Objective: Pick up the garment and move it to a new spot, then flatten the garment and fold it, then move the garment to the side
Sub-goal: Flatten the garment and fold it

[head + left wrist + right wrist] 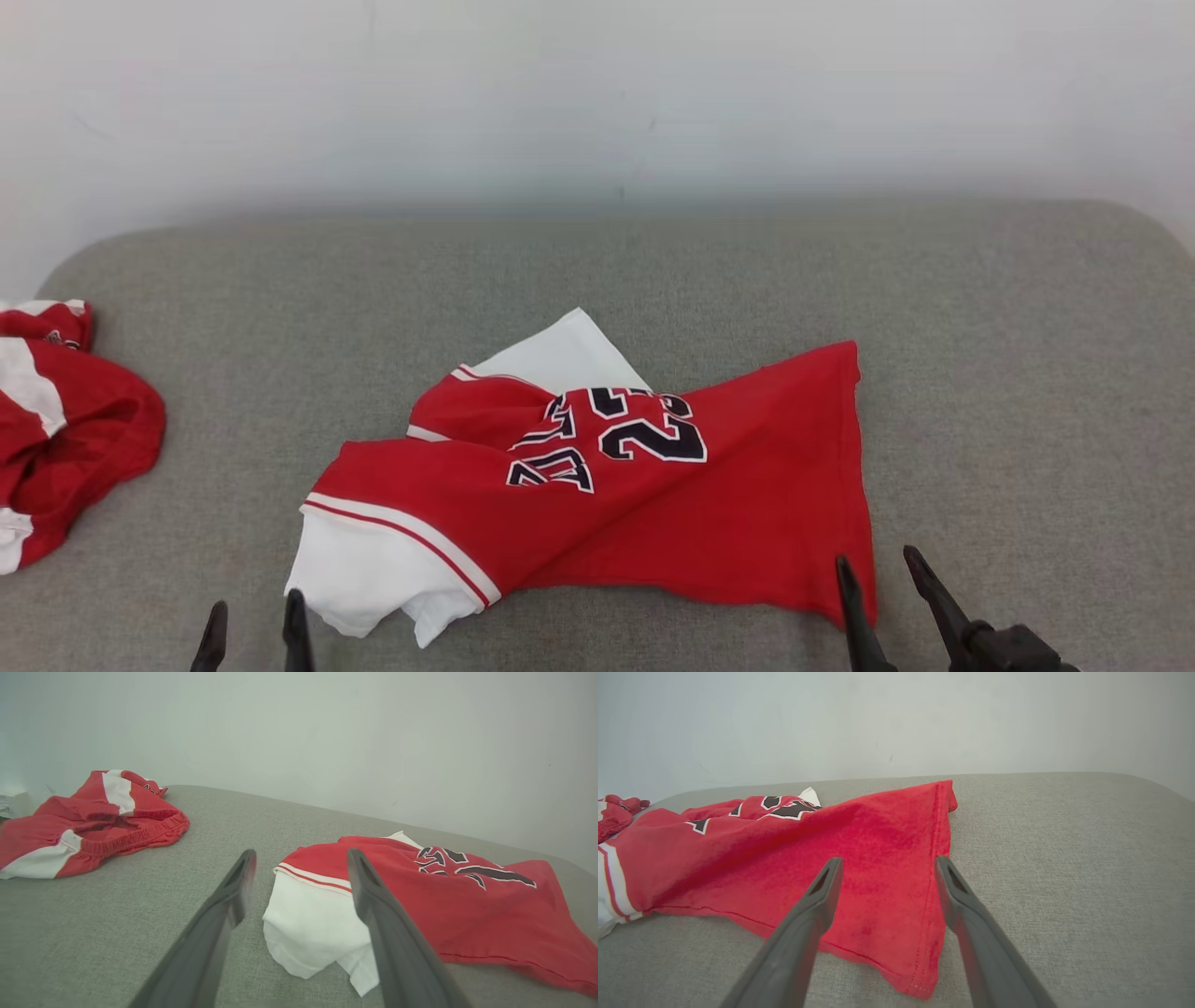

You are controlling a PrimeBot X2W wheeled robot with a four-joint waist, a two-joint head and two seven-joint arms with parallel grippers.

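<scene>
Heap of red-and-white cloth comes first for you: it sits well out to the left of your left jaws, apart from them, on the grey cloth-covered desk. Your left jaws stand wide with nothing between them. Just ahead of them, and a little toward their right side, lies a bunched white sleeve; in the left wrist view the right-hand finger crosses in front of its edge. That sleeve belongs to the garment, a red jersey with a dark, white-edged number on it, spread crumpled and slanting across the desk between your two pairs of jaws. A second white sleeve pokes out on its far side. Your right jaws are also spread wide and hold nothing. The jersey's near hem corner lies in the gap between them, close to their tips; you cannot tell from these views whether they touch the cloth. To their right the desk is bare grey fabric.
</scene>
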